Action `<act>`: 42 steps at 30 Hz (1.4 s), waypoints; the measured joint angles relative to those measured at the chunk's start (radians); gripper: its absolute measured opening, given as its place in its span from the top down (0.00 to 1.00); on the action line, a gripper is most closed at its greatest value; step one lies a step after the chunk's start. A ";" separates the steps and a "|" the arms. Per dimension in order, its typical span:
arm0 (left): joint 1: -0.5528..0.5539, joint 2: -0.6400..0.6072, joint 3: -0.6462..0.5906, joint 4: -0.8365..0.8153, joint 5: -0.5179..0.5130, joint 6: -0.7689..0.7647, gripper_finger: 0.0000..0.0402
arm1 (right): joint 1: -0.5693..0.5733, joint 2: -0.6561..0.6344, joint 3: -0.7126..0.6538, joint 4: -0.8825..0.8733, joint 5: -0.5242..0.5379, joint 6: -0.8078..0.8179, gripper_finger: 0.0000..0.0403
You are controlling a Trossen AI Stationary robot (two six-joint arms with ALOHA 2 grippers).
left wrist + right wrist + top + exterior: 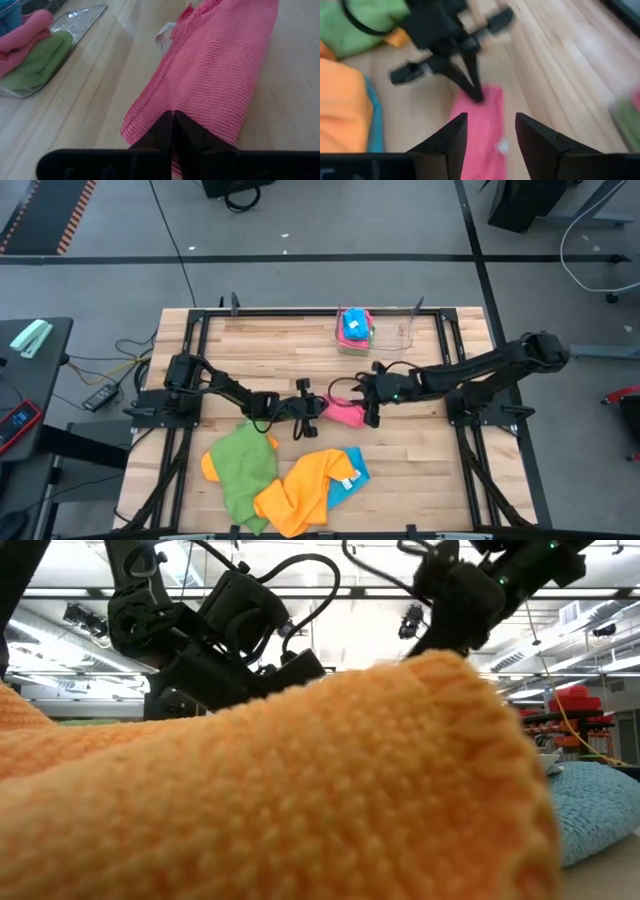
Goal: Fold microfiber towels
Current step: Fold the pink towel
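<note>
Pink and folded into a long narrow strip, the pink towel (345, 414) lies at the middle of the table (420, 460), its long axis running left to right between the 2 arms. The left gripper (173, 116) is clenched on the strip's left end, while the right gripper (490, 131) hovers released just above the right end. The left one sits closer, so the next move probably turns on that left-hand pinch.
</note>
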 joint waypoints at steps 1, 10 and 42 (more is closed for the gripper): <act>0.000 0.000 0.000 0.000 0.000 0.000 0.94 | 0.008 0.017 -0.008 0.038 0.001 -0.014 0.57; 0.000 0.000 0.000 0.000 0.000 -0.006 0.98 | 0.014 0.256 -0.031 0.301 0.048 -0.040 0.45; 0.006 -0.001 0.000 -0.030 0.000 -0.005 0.97 | 0.077 0.303 -0.031 -0.048 0.096 0.224 0.44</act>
